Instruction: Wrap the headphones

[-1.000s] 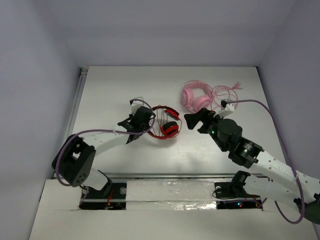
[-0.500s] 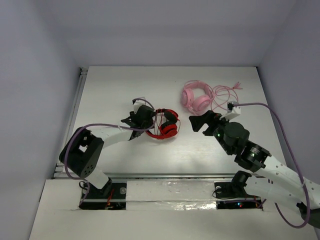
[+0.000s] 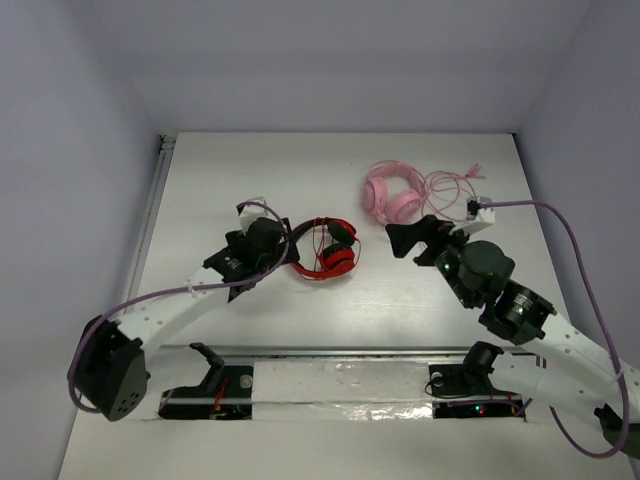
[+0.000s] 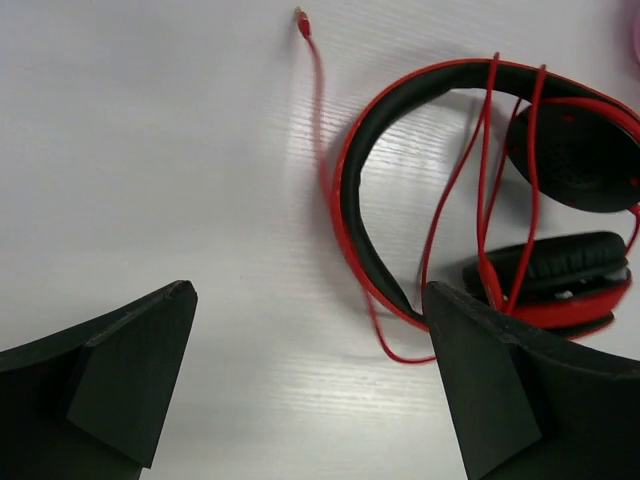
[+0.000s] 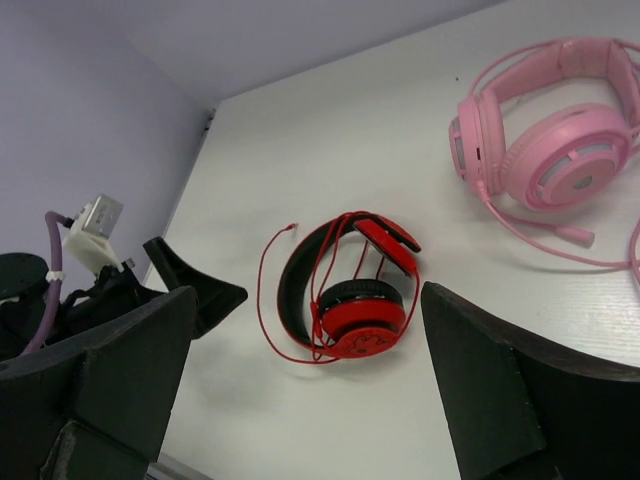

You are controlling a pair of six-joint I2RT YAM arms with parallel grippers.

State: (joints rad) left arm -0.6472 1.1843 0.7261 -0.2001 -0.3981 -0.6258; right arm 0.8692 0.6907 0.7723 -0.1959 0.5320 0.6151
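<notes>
The red headphones (image 3: 326, 252) lie folded on the white table (image 3: 300, 165), black pads showing. Their thin red cable (image 4: 487, 180) runs in a few strands across the headband and cups, and its plug end (image 4: 301, 16) lies loose on the table. My left gripper (image 3: 270, 256) is open just left of the headband, which it does not touch; between its fingers (image 4: 308, 295) is bare table and a loop of cable. My right gripper (image 3: 398, 242) is open to the right of the headphones (image 5: 350, 290) and above the table, holding nothing.
Pink headphones (image 3: 390, 192) with a coiled pink cable (image 3: 450, 188) lie at the back right, just beyond my right gripper. A raised rail (image 3: 160, 190) borders the table's left side. Purple-grey walls close in the back and both sides.
My left gripper has opened, let go of the red cable and drawn back to the left. The right arm has shifted slightly to the right, still open.
</notes>
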